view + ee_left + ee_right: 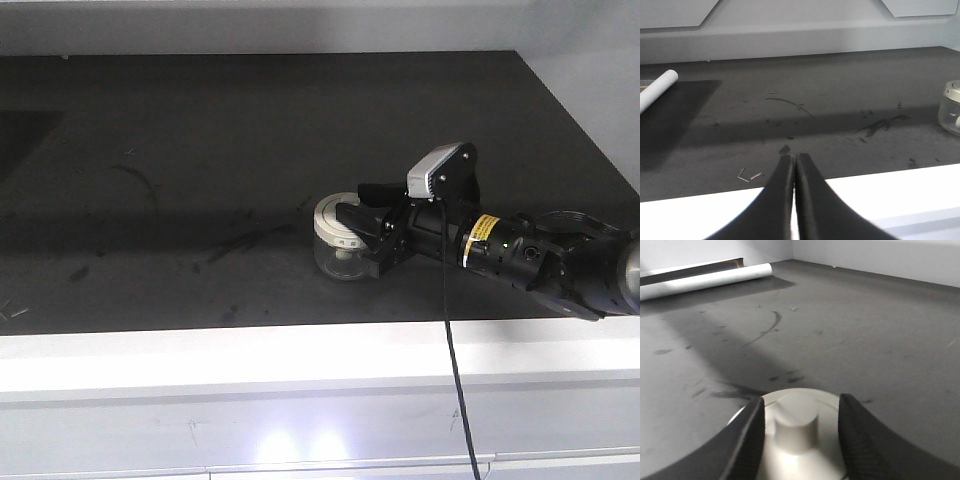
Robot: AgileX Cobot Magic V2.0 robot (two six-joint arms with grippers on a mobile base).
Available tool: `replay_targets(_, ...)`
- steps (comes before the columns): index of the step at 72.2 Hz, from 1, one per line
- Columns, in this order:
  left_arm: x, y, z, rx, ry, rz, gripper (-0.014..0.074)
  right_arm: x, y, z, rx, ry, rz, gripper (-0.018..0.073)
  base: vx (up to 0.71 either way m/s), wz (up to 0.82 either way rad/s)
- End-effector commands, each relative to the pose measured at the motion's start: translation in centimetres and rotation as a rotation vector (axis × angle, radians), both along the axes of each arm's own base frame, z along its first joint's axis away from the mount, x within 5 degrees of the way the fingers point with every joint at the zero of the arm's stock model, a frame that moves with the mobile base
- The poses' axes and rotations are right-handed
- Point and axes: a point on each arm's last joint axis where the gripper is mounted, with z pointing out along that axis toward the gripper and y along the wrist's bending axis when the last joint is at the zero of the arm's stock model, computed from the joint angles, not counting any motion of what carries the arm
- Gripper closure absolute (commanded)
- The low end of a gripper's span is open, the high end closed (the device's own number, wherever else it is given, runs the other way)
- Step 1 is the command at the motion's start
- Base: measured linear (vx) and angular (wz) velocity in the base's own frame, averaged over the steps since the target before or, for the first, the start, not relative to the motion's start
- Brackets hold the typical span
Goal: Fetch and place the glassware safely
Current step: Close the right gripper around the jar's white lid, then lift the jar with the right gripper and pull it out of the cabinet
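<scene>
The glassware, a squat clear jar [335, 243] with a wide off-white lid, stands upright on the dark mat right of centre. My right gripper [358, 238] reaches in from the right and sits at the jar's lid. In the right wrist view the two black fingers flank the lid's central knob [796, 424], with a gap on each side, so the right gripper [801, 407] is open. The jar [951, 107] also shows at the right edge of the left wrist view. My left gripper [794, 159] is shut on nothing, held back in front of the mat, far left of the jar.
A white tube [657, 87] lies at the mat's far left; the same tube [705, 280] shows along the back wall. A white ledge [250, 350] runs along the front. A few small metal bits [747, 175] lie near the left gripper. Smudges mark the mat.
</scene>
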Motion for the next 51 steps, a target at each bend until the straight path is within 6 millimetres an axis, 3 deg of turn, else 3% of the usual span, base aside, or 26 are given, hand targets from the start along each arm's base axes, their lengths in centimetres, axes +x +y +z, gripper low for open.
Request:
replay_targets(1,-0.1,0.0,1.5,-0.027,-0.090,-0.004,0.0603,0.2,0.4,3.1,0.072,-0.098,0.019,0.0223,0.00,0.00)
replay_targets(19,-0.1,0.0,1.5,-0.027,-0.090,-0.004,0.0603,0.3,2.8,3.2,-0.027,-0.079,0.015,0.0186,0.00,0.00)
replay_targets(39,-0.1,0.0,1.5,-0.027,-0.090,-0.004,0.0603,1.3,2.2,2.0,0.005,-0.014,-0.081,0.0190,0.00,0.00)
replay_targets(51,-0.1,0.0,1.5,-0.027,-0.090,-0.004,0.0603,1.5,2.4,0.8,-0.013,0.025,-0.072,0.0300,0.00,0.00)
